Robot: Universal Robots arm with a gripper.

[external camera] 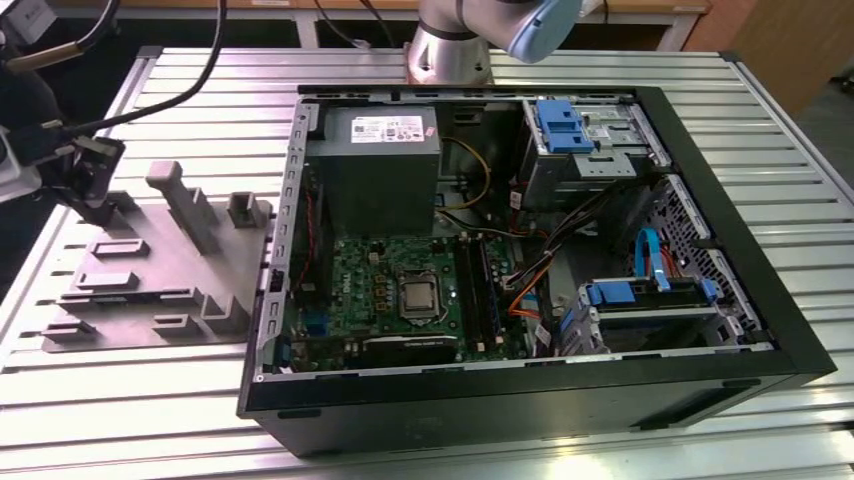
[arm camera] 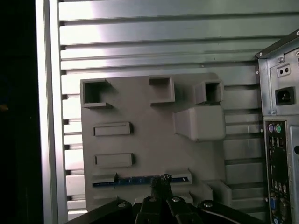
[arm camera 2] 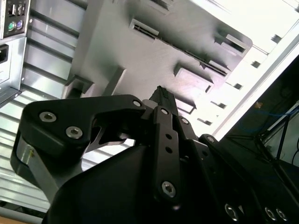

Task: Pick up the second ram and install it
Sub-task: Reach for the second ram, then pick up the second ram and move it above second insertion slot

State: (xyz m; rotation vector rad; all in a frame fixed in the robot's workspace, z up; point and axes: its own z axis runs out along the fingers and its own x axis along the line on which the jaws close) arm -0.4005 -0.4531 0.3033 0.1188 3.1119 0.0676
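In the grey plastic holder (arm camera: 149,144), a thin, flat bluish ram (arm camera: 131,181)

First wrist view: the ram (arm camera: 135,182) shows one thin blue edge, partly covered by the gripper (arm camera: 161,180). Exterior view: the arm (external camera: 454,45) is cut off at the top edge.

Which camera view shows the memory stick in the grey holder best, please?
The first wrist view: the memory stick shows as a blue strip in a slot of the grey holder, right by the end effector. In the other two views it is too small to tell.
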